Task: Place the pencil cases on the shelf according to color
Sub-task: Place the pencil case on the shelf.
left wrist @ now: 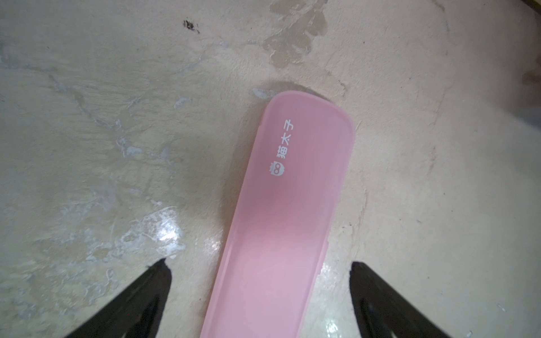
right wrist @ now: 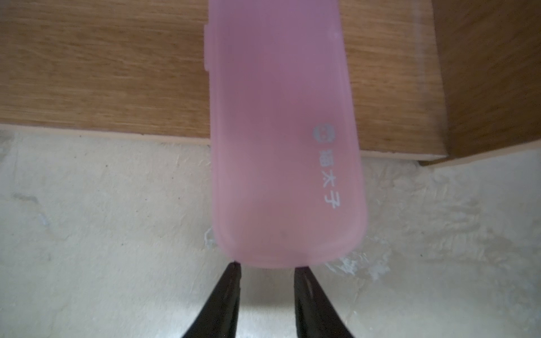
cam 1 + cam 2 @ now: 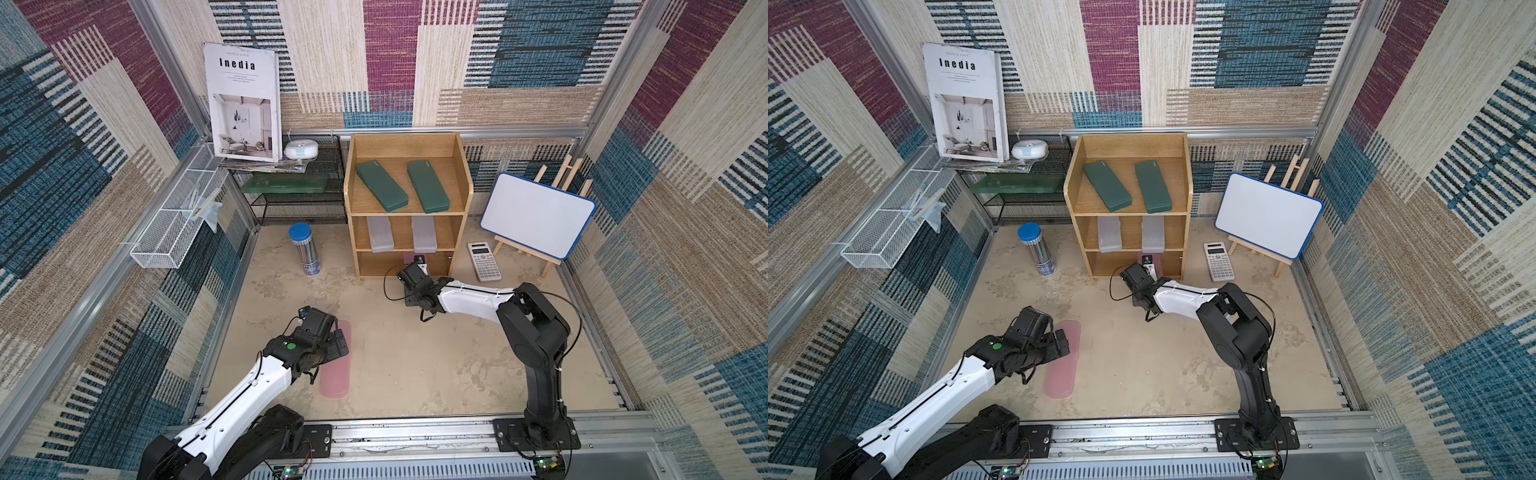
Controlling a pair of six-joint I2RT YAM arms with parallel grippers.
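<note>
Pink pencil case (image 1: 281,222) flat between wide-open left tool (image 1: 260,281), second pink case (image 2: 287,140) touching narrowed, empty right tool (image 2: 268,269) tips

Patchwork woven carpet walls (image 3: 415,62) in maroon, blue and beige, framed by aluminium rails (image 3: 457,132), enclose a mottled, scuffed beige floor (image 3: 415,365) under even light.

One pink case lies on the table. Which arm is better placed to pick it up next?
Left. The left gripper hangs open right over the pink case on the table, a finger on each side. The right gripper is busy at the shelf, pushing the other pink case into the bottom tier.
</note>
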